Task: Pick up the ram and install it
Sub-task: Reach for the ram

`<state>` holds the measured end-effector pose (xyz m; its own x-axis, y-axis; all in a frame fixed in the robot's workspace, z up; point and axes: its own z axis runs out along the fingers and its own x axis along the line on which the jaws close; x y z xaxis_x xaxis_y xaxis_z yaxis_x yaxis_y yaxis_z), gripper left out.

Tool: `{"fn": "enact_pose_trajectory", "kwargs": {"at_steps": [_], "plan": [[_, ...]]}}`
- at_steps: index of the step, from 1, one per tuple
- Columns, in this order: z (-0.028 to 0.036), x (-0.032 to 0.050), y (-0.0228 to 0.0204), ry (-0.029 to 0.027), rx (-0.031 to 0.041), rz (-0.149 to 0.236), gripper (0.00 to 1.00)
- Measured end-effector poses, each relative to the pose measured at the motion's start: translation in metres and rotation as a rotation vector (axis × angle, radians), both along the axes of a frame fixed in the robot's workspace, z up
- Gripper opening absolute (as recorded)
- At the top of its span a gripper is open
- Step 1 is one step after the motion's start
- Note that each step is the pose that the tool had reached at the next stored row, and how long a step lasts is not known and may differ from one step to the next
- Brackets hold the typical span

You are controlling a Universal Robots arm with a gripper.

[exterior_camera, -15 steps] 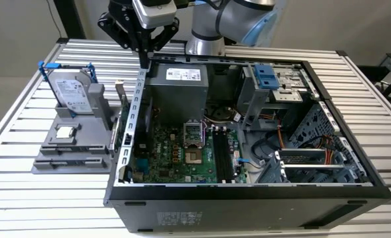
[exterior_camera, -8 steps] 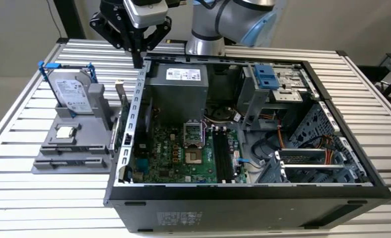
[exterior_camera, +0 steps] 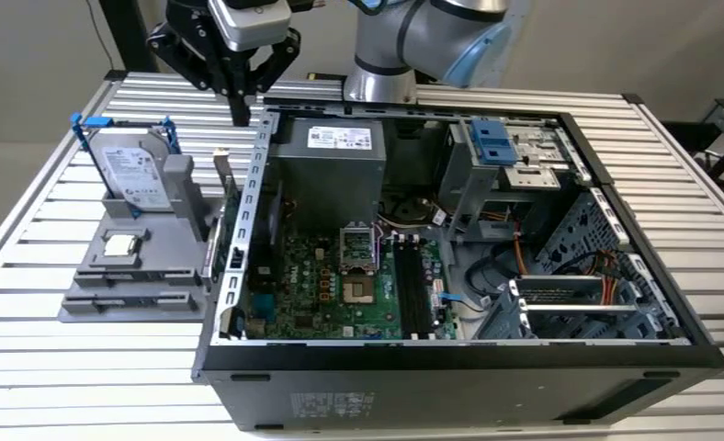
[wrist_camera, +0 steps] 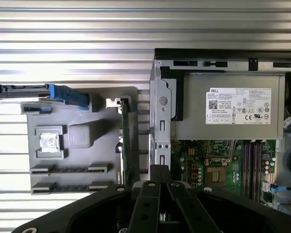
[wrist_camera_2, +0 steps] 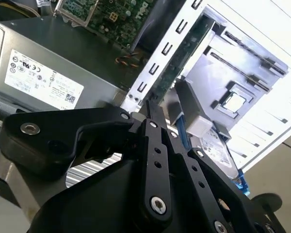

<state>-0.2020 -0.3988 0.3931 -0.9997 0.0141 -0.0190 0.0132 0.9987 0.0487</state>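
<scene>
1. In the exterior view, the fingers (exterior_camera: pixel 240 103) are hanging pressed together, holding nothing, up near the back corner of the computer case. The ram sticks are standing on their edges in the grey holder (exterior_camera: pixel 130 294) on the counter (exterior_camera: pixel 43 367), just beside the computer case (exterior_camera: pixel 460 367).
2. In the second wrist view, the fingers (wrist_camera_2: pixel 153 126) are pointing toward the edge of the computer case.
3. In the first wrist view, the ram (wrist_camera: pixel 126 145) sticks are sitting in the holder (wrist_camera: pixel 77 116), near the fingers (wrist_camera: pixel 159 174).

Two ram (wrist_camera: pixel 125 141) sticks, one hard drive (exterior_camera: pixel 133 170), one processor chip (exterior_camera: pixel 120 244), one grey holder (exterior_camera: pixel 117 308), one computer case (exterior_camera: pixel 460 377)
</scene>
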Motion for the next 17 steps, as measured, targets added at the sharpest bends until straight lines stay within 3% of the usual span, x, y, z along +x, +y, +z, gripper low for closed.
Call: {"fn": "enact_pose_trajectory", "kwargs": {"at_steps": [17], "plan": [[0.0000,-0.0430,0.0000,0.0000,0.0000,0.024,0.00]]}}
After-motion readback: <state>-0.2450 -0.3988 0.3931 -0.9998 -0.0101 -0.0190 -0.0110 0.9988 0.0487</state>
